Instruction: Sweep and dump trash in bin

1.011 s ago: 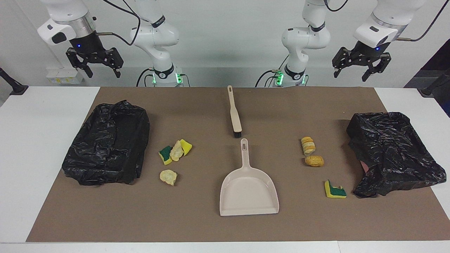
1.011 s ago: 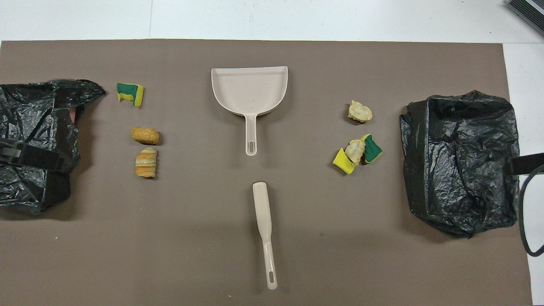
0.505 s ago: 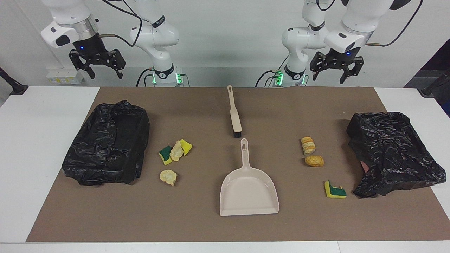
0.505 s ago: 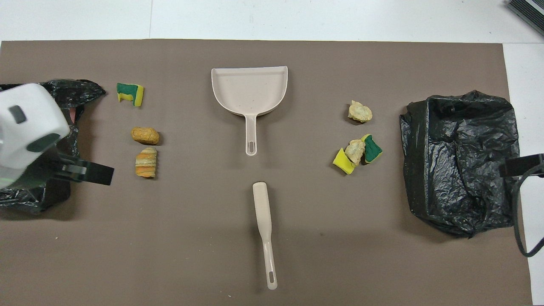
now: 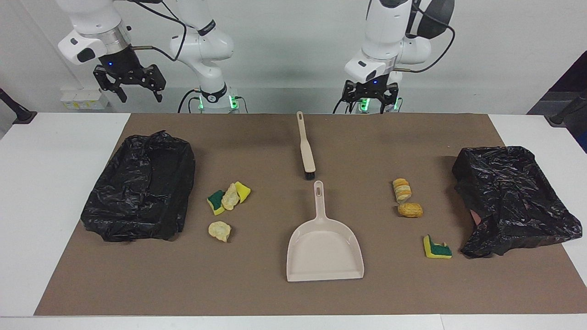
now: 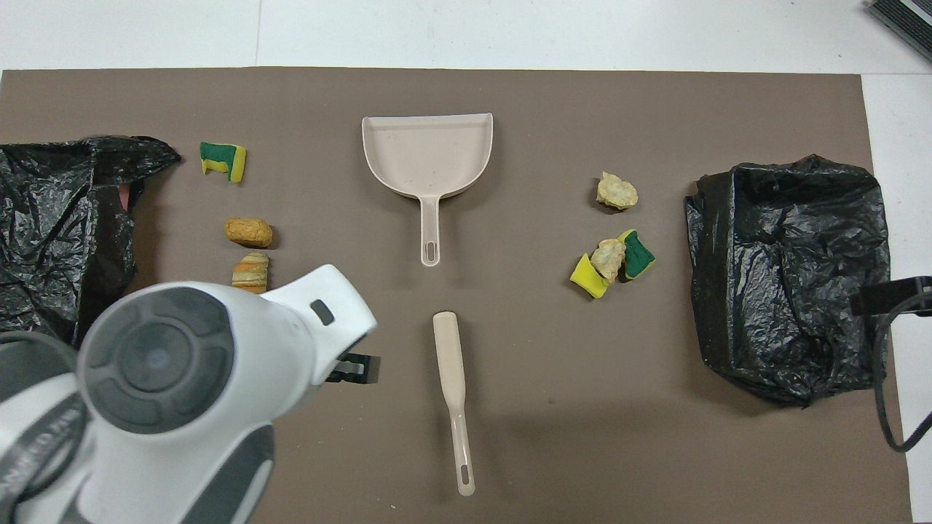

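My left end effector (image 5: 370,97) is up in the air over the edge of the brown mat (image 5: 257,293) that lies closest to my bases, and its fingers are apart. My right end effector (image 5: 130,82) hangs up high at my right arm's end, with its fingers spread apart and nothing in them; that arm waits. The beige dustpan (image 5: 324,247) lies flat in the middle of the mat on the worktop (image 5: 27,229), with its handle pointing toward me. The brush (image 5: 305,145) lies closer to me than the dustpan, with its dark bristles just beside the tip of the dustpan handle. The trash sits in two little groups. Toward my right arm's end there are two sponge pieces with a pale lump between them (image 5: 228,197), all touching, and another pale lump (image 5: 219,230) farther from me. Toward my left arm's end there is a striped golden lump (image 5: 402,189), a round golden lump (image 5: 410,210) just beside it, and a green and yellow sponge piece (image 5: 436,248) farther from me. A bin lined with a black bag (image 5: 140,192) sits at my right arm's end. Another bin with a black bag (image 5: 513,197) sits at my left arm's end.
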You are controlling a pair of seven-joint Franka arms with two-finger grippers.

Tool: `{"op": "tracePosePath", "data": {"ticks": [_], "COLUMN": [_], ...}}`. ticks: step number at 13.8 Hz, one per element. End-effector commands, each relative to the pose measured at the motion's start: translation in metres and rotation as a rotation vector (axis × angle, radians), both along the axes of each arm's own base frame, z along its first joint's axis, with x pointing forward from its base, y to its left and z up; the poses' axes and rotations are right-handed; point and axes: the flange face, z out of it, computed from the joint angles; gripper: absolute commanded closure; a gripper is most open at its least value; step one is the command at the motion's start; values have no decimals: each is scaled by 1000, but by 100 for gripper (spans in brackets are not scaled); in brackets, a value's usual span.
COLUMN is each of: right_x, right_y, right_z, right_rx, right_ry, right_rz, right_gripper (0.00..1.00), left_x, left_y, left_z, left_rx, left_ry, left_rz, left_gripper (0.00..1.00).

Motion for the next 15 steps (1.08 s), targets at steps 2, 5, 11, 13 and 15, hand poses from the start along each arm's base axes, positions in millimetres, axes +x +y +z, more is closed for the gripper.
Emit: {"op": "tracePosePath", "data": {"ticks": [2,5,11,13,15], "right_x": [-13,-11,-17,-18,-18], "right_y": [1,1,1,1,0], "right_z": [-25,-31,-41,-41,-41], "right_rx": [3,2,6,7,7], "right_ry": [52,38,58,60,61], "right_rz": [38,42,48,49,49], "right_gripper": [0,0,0,0,0], "left_x": [-45,-76,-104,-105,-114], "left_y": [-38,-73,-123,-124,-124], "left_z": [-43,-99,-183,-197,-207], "left_rx": [-22,-16,-85,-81,-65], "left_ry": [9,-10,45,74,88], "left_rz": [28,58,77,90,81], "left_gripper": [0,0,11,16,19]}}
